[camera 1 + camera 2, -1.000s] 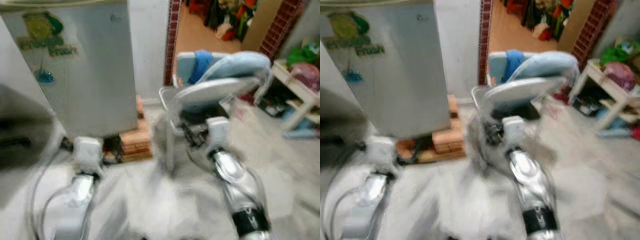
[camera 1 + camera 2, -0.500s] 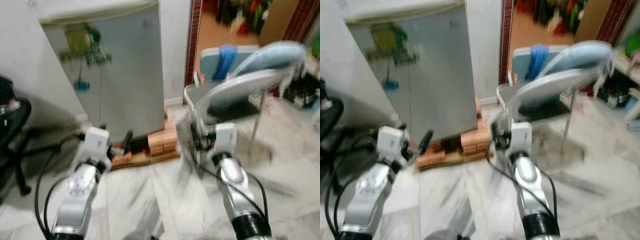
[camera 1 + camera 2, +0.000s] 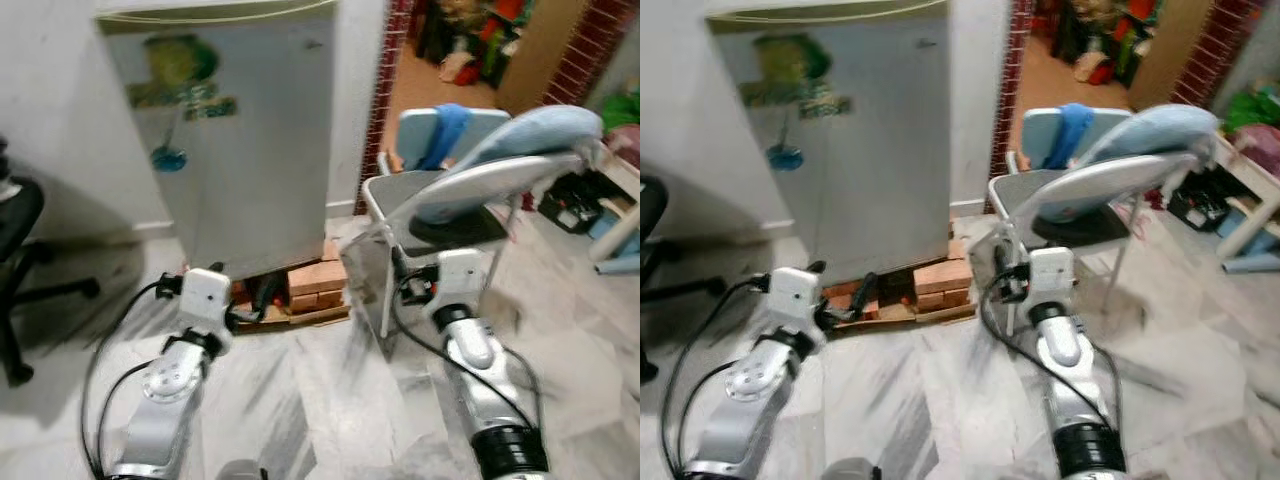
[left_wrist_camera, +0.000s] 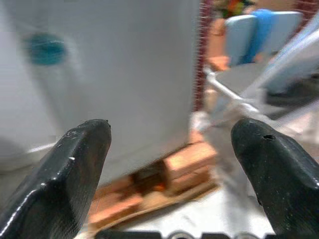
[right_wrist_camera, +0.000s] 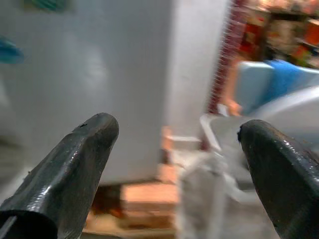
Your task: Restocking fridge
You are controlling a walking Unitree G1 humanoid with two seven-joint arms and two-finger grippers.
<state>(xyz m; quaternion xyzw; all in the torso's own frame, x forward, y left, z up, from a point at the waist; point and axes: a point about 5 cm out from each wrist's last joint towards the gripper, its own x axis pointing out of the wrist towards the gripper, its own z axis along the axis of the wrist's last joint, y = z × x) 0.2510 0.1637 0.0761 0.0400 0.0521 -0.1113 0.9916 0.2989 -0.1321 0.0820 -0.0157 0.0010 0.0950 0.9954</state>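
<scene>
Jaws wide apart and empty on both the left gripper (image 4: 169,149) and the right gripper (image 5: 182,164), each raised toward the closed fridge (image 3: 235,130). It stands against the wall ahead on a stack of bricks (image 3: 310,285), door shut, stickers on its front. Folding chair (image 3: 450,195) just to its right, doorway behind. No handle can be made out; likely hold is the door's free edge. Judged stiff, smooth, slippery metal; the seal should resist, and a hard pull could rock it on the bricks.
</scene>
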